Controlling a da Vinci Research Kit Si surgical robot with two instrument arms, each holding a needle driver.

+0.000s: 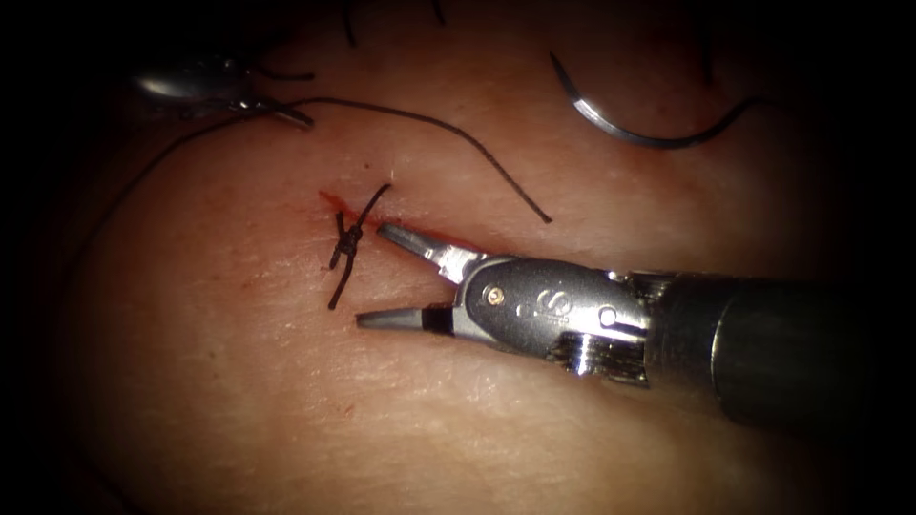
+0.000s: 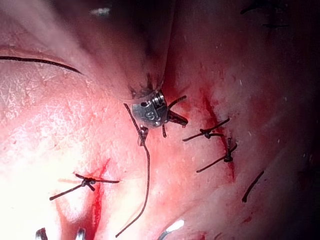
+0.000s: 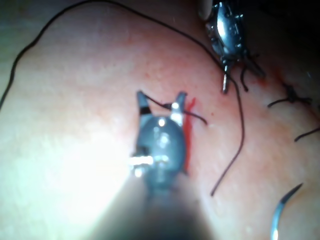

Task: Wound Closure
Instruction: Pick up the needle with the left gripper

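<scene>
A tied stitch knot (image 1: 348, 240) with short tails sits on the red cut (image 1: 329, 200) in the tissue (image 1: 239, 381). My right tool (image 1: 372, 275) reaches in from the right, its jaws open on either side of the knot's tails and holding nothing; they show again from close up (image 3: 160, 100). At the far left, my left tool (image 1: 291, 115) is open at the loose thread (image 1: 429, 124), whose free end lies right of the knot. The curved needle (image 1: 620, 129) lies free on top of the tissue at the far right, in no tool.
Several earlier knotted stitches (image 2: 207, 132) cross a second red cut near the left tool (image 2: 150, 112). The loose thread trails away to the left over the tissue (image 1: 143, 172). The needle's tip (image 3: 282, 205) points up toward the top of the view.
</scene>
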